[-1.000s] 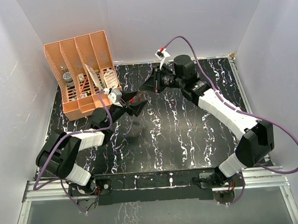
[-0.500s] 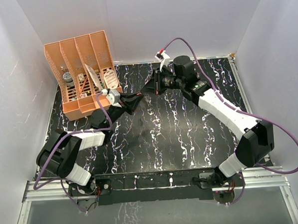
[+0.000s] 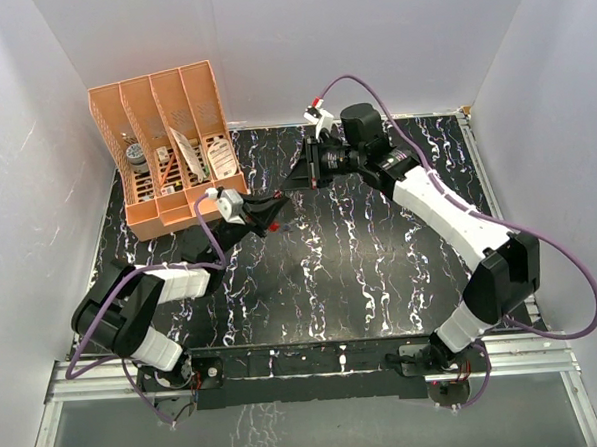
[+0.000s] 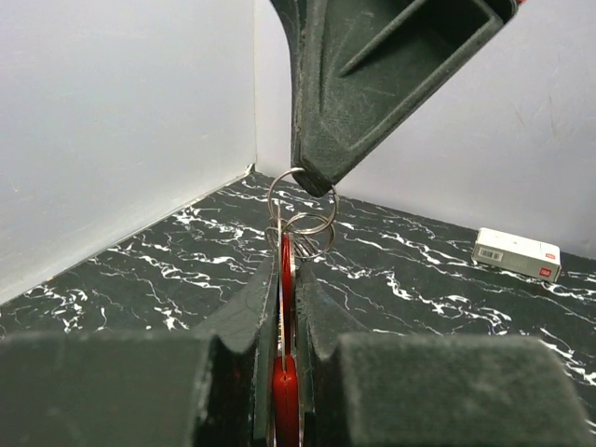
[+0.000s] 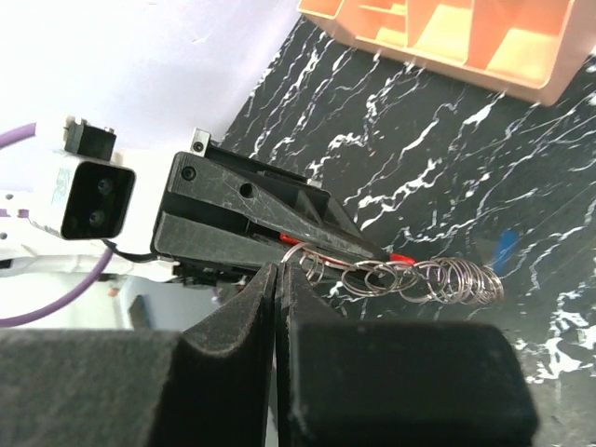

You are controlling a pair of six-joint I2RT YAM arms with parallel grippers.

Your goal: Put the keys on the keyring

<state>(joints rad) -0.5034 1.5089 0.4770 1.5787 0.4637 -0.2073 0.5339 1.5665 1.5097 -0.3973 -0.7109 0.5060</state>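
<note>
Above the counter (image 3: 382,279), the left gripper (image 4: 285,272), wide a second ago, now clamps a red piece (image 4: 286,410). The right gripper (image 5: 277,271), closed, pinches a wire ring (image 4: 271,197).

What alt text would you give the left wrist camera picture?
The left claw is shut on a thin red piece, with linked wire rings standing above it. The right claw reaches down and pinches the top ring, over a black marbled table with a small white box.

red key (image 4: 285,405): upright, pinched | keyring (image 4: 300,220): silver wire loops touching its top | blue key (image 5: 503,250): blurred, apart
</note>
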